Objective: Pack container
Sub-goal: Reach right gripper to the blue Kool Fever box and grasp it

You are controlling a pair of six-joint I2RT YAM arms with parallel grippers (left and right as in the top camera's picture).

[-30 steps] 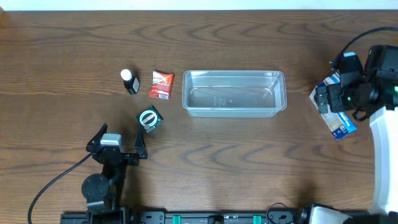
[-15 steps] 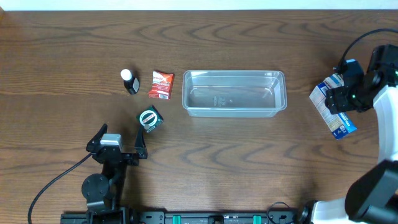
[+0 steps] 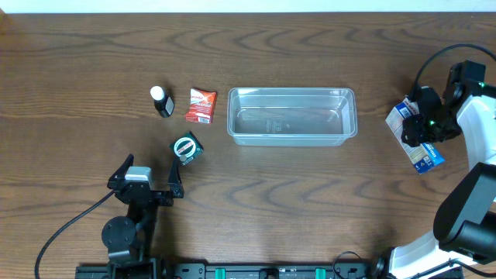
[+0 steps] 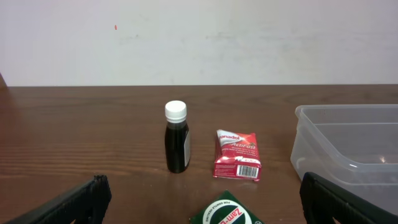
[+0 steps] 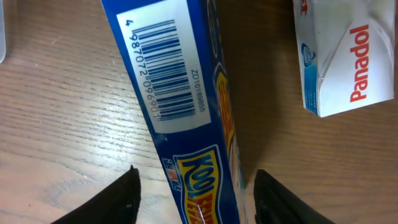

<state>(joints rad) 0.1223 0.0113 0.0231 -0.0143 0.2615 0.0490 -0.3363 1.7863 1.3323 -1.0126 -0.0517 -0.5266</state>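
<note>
container (image 3: 291, 116), clear and rectangular with rounded corners and a rim, lies on the brown wooden worktop (image 3: 310, 209) a little beyond the middle, its long side running left to right. our left hand (image 3: 150, 172) sits near the front edge on the left, well apart from the container, with its fingers spread wide over bare wood. our right hand (image 5: 198, 202) is out past the container's right end, lowered over a long blue box (image 5: 180, 81) that carries a barcode and yellow "kool" lettering. the fingers stand spread on either side of that box. on the left side we see wood between finger and cardboard, so the box is straddled, not pinched. just beside the blue box lies a white-and-blue panadol box (image 5: 348, 56). near the container's left end is a red panadol actifast pack (image 3: 201, 105). a green pack (image 3: 187, 148) lettered "zam-b" lies in front of the red one, nearer the left hand. smallest of all, a dark bottle (image 3: 161, 101) with a white cap stands upright just left of the red pack.
</note>
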